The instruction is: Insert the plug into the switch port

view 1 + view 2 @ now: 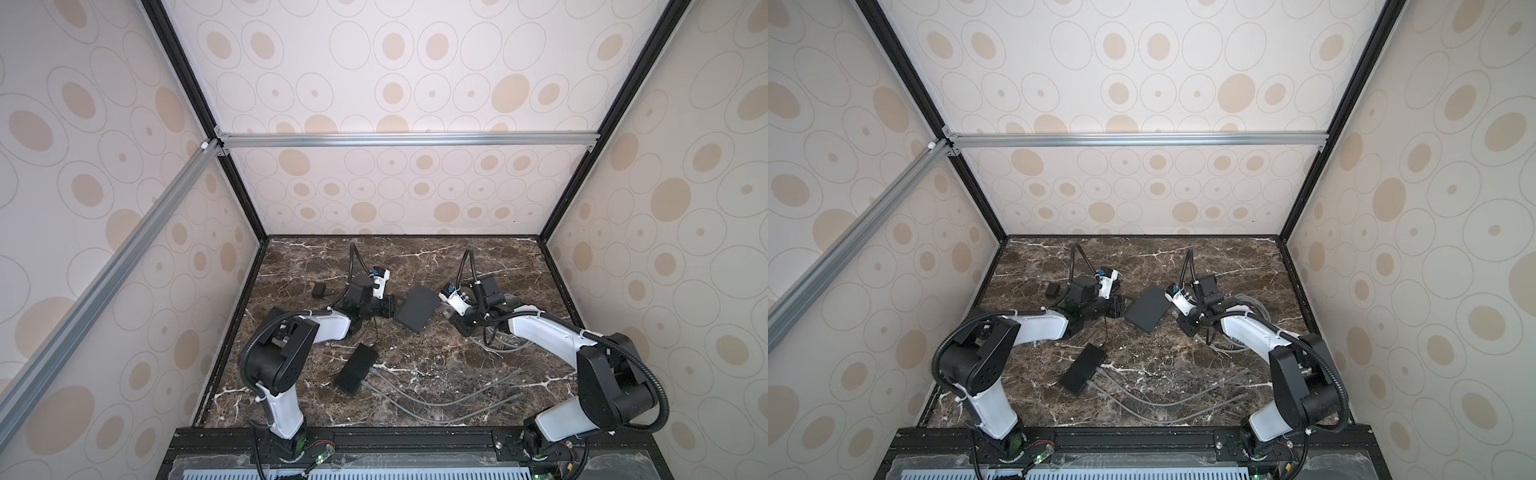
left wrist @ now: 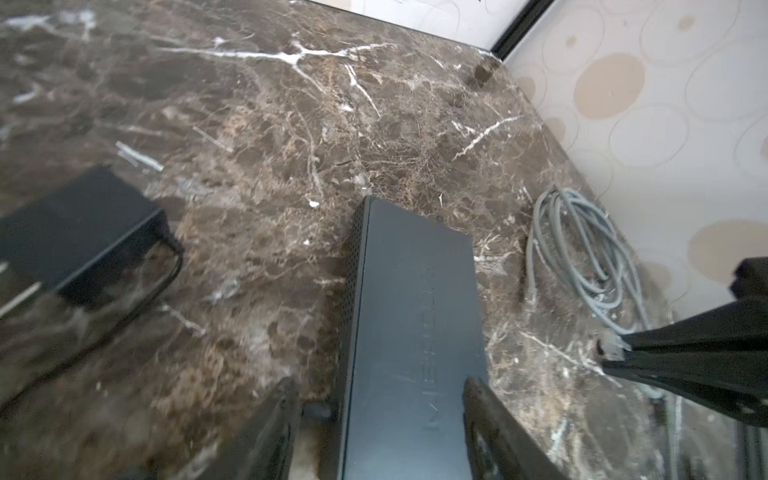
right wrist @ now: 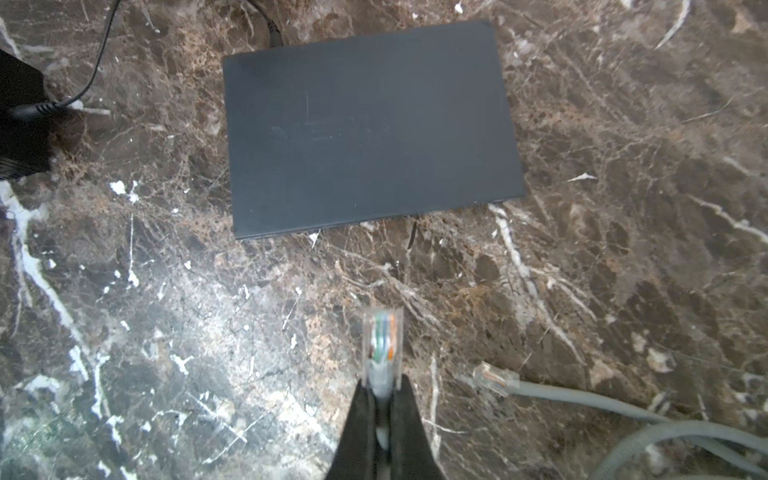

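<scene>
Plug: the clear plug, coloured wires showing inside, sticks out past the tips of the right gripper, above bare table.
Right gripper: clenched on the plug's rear, holding it nose-first.
Switch: the flat black switch lies mid-table, top face up, between the 2 grippers in both top views.
Left gripper: the left gripper is at the switch's end, jaws standing either side of it with a gap showing on 1 side. It looks not yet clamped.
Key relation: the switch lies straight ahead of the plug's nose, near but apart, with a strip of table between.
Axes: the plug's long axis runs square to the switch's near long edge, and the switch's long axis runs across it.
Port face: no port shows in any view. A black cord meets the far edge, so the ports likely sit on the edge facing the plug.
Nearer: the right gripper, plug already in it. The left is placed to brace.
Next move: likely lower the plug to port height, then push straight along its axis.
Risk: an unbraced switch could slide or turn, and I cannot tell the clip side.
Nearby: a loose plug lies beside the right gripper, and a black box with grey cables sits nearer the front.
</scene>
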Motion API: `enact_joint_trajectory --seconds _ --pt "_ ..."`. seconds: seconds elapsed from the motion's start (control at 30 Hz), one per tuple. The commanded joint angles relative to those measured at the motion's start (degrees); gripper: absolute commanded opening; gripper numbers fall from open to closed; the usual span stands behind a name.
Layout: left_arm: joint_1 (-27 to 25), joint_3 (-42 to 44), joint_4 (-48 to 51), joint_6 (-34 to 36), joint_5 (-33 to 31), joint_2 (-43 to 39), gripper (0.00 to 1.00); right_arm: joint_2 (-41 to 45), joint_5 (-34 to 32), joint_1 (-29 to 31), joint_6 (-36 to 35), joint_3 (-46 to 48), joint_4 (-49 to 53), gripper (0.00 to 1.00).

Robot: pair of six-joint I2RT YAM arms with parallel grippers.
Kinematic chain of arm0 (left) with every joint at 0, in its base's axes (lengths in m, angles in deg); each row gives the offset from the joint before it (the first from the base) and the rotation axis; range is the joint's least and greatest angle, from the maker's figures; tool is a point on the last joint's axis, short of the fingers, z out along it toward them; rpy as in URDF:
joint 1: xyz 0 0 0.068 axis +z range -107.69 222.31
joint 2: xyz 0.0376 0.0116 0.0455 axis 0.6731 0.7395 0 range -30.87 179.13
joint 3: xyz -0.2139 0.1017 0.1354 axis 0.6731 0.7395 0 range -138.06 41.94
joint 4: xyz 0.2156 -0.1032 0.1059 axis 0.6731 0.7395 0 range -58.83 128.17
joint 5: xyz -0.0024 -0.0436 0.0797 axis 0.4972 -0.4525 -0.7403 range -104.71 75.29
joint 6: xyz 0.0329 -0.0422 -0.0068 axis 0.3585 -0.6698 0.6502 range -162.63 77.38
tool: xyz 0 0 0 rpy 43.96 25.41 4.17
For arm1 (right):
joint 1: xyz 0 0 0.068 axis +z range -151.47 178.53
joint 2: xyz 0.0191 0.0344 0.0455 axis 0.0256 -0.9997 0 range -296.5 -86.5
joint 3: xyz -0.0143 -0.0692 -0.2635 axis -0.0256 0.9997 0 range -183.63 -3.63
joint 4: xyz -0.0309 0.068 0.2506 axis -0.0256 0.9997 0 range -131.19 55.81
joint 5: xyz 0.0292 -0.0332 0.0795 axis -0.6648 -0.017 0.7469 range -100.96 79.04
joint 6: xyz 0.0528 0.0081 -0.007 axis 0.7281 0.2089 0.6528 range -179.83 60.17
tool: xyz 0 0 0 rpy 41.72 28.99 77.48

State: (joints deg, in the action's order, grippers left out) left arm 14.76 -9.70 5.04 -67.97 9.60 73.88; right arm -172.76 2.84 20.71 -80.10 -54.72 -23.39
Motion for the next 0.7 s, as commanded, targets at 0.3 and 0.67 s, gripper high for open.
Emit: enact_joint_trajectory --seconds 0.3,0.67 --pt "0.34 -8.01 11.22 2.49 1.44 6.82 0.61 -2.31 1.4 2.25 0.5 2.22 1.31 0.0" --pt "0.3 -11.94 12.98 3.0 1.53 10.5 0.5 -8.08 -7.65 7.66 -2.06 -4.78 8.95 0.0"
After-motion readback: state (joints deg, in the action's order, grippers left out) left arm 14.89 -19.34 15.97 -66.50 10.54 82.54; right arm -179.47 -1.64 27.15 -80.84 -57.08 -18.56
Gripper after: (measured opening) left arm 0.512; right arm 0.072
